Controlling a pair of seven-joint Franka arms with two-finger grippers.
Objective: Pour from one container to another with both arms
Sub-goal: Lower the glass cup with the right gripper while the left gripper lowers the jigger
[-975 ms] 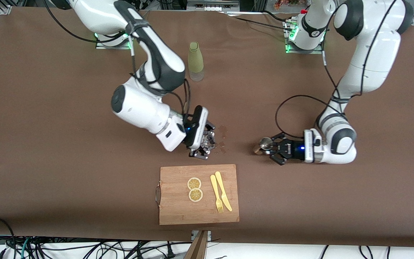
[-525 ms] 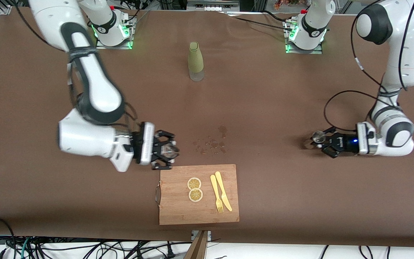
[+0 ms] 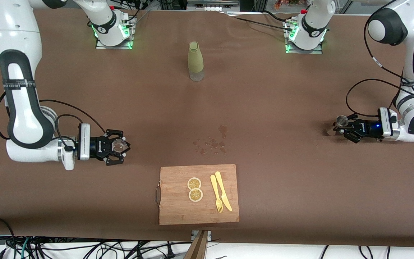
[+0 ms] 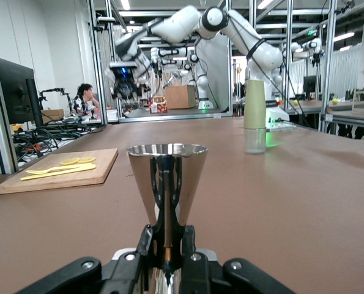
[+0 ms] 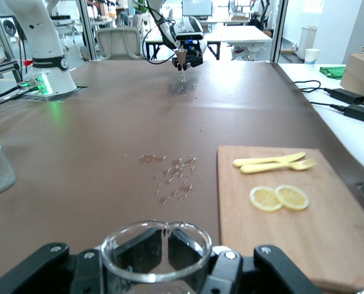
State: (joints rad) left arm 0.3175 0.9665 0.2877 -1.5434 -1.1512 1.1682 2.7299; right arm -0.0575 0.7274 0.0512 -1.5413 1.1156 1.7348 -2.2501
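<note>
Two arms, each holding a small vessel, at the two ends of a brown surface (image 3: 264, 100).

Left gripper (image 3: 344, 126): over the left arm's end of the surface, fingers closed on a metal cone-shaped cup (image 4: 167, 181), held upright. Right gripper (image 3: 119, 146): over the right arm's end, fingers closed around a clear glass cup (image 5: 156, 252), mouth up. Between them, on the surface: scattered liquid droplets (image 3: 212, 141); nearer the front camera, a wooden cutting board (image 3: 178, 208) carrying two lemon slices (image 3: 194, 189), a yellow fork (image 3: 216, 193) and a yellow knife (image 3: 223, 191) side by side. Between the arm bases: an upright bottle with olive sleeve (image 3: 195, 61).
</note>
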